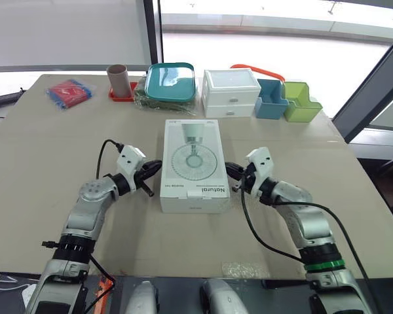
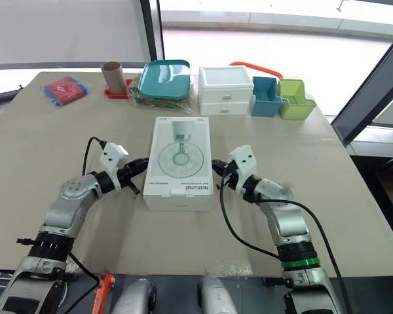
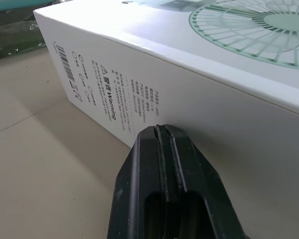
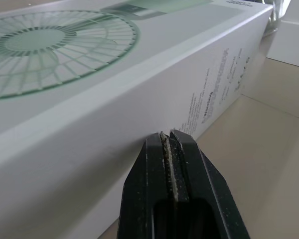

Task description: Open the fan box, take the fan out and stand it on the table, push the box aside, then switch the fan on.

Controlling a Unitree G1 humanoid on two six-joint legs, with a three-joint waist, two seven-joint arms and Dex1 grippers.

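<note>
Black left claw (image 3: 162, 129), smooth rectangular box (image 1: 192, 163)

fan box (image 1: 192, 163): white all over, pale green fan drawing with thin spoke lines on the lid, tiny grey print plus a barcode down the side
table (image 1: 46, 163): plain beige, nothing fancy
left gripper (image 1: 158, 168): black fingers, white housing
right gripper (image 1: 230, 171): same black and white combo
arm band (image 1: 322, 265): bright green
tray (image 1: 171, 81): teal
drawer unit (image 1: 231, 91): white
blue bin (image 1: 271, 101): mid blue
green bin (image 1: 301, 103): lime
tube (image 1: 118, 80): brown, on a red base
packet (image 1: 69, 91): red with blue bits
</note>
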